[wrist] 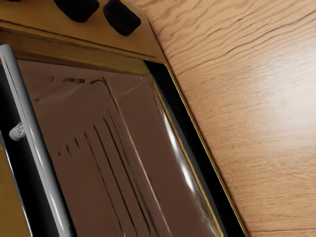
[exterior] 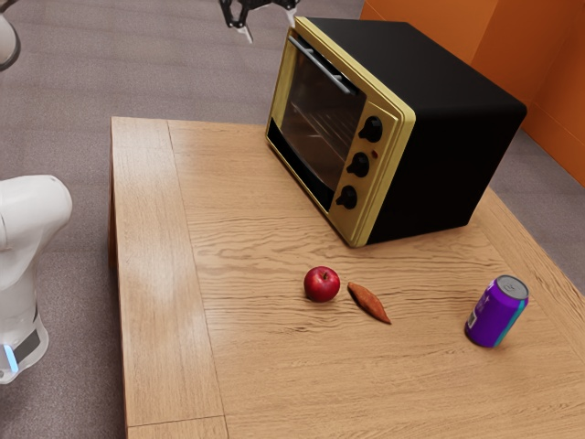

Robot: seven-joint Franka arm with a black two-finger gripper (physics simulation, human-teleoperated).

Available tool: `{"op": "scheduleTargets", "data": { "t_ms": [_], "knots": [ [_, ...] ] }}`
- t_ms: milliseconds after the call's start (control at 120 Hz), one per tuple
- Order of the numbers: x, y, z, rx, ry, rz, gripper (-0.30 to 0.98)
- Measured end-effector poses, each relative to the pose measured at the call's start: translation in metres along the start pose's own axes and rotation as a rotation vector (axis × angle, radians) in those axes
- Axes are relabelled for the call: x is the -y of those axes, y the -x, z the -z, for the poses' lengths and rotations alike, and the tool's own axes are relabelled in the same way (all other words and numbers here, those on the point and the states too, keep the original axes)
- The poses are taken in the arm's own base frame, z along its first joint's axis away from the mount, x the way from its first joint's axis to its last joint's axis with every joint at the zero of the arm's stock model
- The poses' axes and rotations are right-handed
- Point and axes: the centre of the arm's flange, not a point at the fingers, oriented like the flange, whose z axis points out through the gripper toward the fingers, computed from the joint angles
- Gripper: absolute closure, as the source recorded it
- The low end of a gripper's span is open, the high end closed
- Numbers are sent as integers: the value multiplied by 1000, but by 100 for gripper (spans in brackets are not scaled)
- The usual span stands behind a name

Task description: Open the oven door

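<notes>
Oven door (exterior: 320,123) reads shut, upper middle of the exterior frame. Our gripper (exterior: 270,26) is at the top edge, fingers apart. We'd grip the bar handle (exterior: 320,65) mid-length (metal, probably slick). Door should feel rigid, moderately heavy, likely bottom-hinged; we'd keep off the glass (wrist: 89,113), likely fragile.

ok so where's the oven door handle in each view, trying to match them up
exterior view: oven door handle is above the picture's middle, along the upper edge of the door glass
wrist view: oven door handle runs along the glass edge farthest from the wooden tabletop
shared landmark: the black knob nearest the tabletop
</notes>
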Motion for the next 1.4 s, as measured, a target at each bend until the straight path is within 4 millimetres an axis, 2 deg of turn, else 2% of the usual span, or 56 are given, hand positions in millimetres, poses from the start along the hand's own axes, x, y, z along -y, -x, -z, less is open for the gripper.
{"op": "scheduleTargets", "data": {
  "t_ms": [367, 508, 642, 767, 1033, 1400],
  "knots": [
    [18, -3, -13, -24, -68, 93, 0],
    [28, -2, -37, -17, -13, 154, 0],
    [24, -5, -50, -14, 23, 194, 0],
    [19, -2, -53, -4, 38, 238, 0],
    [25, -4, -51, -7, 19, 301, 0],
    [37, -3, -76, -28, 28, 358, 0]
  ]
}}
